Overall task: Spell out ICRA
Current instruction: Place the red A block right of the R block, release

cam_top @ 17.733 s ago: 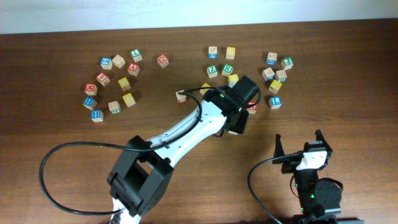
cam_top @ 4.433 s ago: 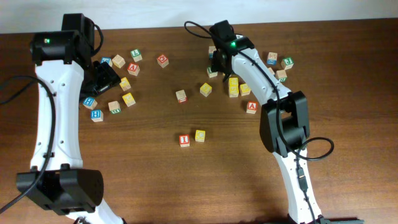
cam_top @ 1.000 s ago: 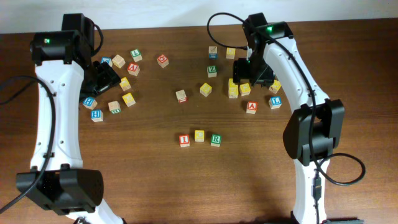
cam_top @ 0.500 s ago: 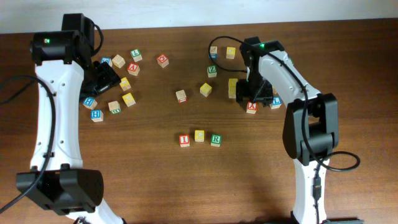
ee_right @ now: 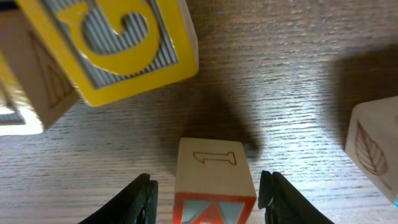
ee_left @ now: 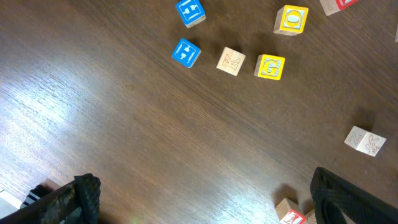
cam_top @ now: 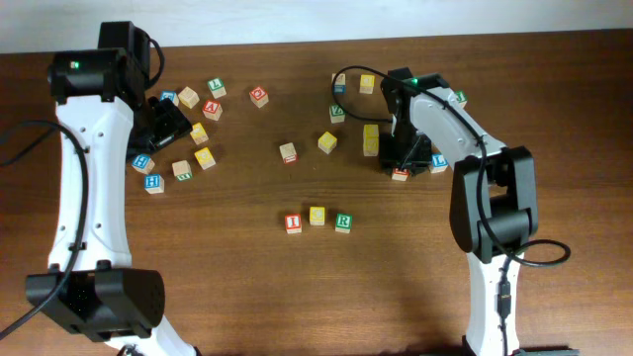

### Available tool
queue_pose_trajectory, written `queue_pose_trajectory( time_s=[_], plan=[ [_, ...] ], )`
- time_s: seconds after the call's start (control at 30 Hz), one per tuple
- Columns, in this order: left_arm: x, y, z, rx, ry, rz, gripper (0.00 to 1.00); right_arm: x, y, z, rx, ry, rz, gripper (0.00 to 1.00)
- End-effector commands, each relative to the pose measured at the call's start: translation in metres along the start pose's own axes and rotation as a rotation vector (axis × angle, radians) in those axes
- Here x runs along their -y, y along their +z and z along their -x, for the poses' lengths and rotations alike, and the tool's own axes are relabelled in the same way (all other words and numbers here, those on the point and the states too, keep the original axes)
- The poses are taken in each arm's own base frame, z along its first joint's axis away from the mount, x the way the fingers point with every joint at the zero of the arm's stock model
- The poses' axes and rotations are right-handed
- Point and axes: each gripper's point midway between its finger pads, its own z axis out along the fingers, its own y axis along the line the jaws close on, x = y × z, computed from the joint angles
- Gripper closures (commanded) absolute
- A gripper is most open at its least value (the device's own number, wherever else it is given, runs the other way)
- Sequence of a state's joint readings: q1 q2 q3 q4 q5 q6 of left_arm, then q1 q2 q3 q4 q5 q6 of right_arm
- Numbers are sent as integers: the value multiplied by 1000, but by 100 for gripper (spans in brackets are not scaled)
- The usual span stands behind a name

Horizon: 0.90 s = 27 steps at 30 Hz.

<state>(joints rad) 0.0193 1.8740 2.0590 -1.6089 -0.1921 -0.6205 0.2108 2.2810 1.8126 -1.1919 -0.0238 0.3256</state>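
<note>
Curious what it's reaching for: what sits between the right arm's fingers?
The red A cube sits between the fingers, with a gap on one side; the right wrist view shows it.

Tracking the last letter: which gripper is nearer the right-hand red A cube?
Right. The right gripper straddles the red A cube; the left gripper hovers over the far left cube cluster.

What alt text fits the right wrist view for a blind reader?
The open right gripper straddles a small wooden cube with a red A face on the brown wooden table. A yellow-faced wooden G cube lies beyond it, upper left.
</note>
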Motion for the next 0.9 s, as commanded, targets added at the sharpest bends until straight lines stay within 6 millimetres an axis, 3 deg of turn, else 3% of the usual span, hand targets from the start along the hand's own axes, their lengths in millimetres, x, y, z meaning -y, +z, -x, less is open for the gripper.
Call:
queue_pose_trajectory(
  time_s=[0.0, 0.2, 0.37, 0.43, 0.6, 0.8, 0.87],
  plan=[
    [-3, 2, 1, 2, 5, 13, 1, -2, 7, -3, -14, 6, 20, 56],
    [-3, 2, 1, 2, 5, 13, 1, -3, 7, -2, -14, 1, 30, 74],
    [-3, 2, 1, 2, 5, 13, 1, -3, 7, -1, -9, 0, 32, 75],
    [-3, 2, 1, 2, 5, 13, 1, -3, 7, -1, -9, 0, 32, 82],
    [-3, 2, 1, 2, 5, 13, 1, -8, -3, -3, -25, -3, 59, 82],
    [-3, 2, 1, 2, 5, 13, 1, -5, -30, -23, -52, -4, 58, 81],
    [-3, 2, 1, 2, 5, 13, 1, -12, -37, -46, -137, -4, 99, 81]
  ],
)
